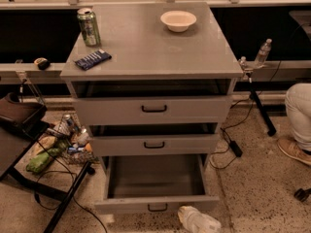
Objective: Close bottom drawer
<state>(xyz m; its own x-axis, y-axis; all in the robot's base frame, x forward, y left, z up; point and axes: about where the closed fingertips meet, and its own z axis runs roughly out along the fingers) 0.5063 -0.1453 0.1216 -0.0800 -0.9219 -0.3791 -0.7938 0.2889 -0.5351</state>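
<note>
Camera view shows the gripper point(197, 221) as a pale shape at the bottom edge, low to the floor; whether it is spread or closed cannot be told. The bottom drawer point(121, 206) stands pulled well out of the grey cabinet point(146, 52); its front panel lies just beyond the gripper and mostly to its left, and whether the two touch is not clear. The small black handle point(157, 208) sits just up and left of the gripper; the middle drawer point(154, 144) and top drawer point(154, 109) rise farther beyond it.

The step in hand looks like the push itself; a good one would meet the panel near the handle rather than at the right end where the gripper now sits, since an off-centre shove may skew the drawer on its runners. Drive straight away toward the cabinet, level and steady; ease off as the panel nears the cabinet face.
</note>
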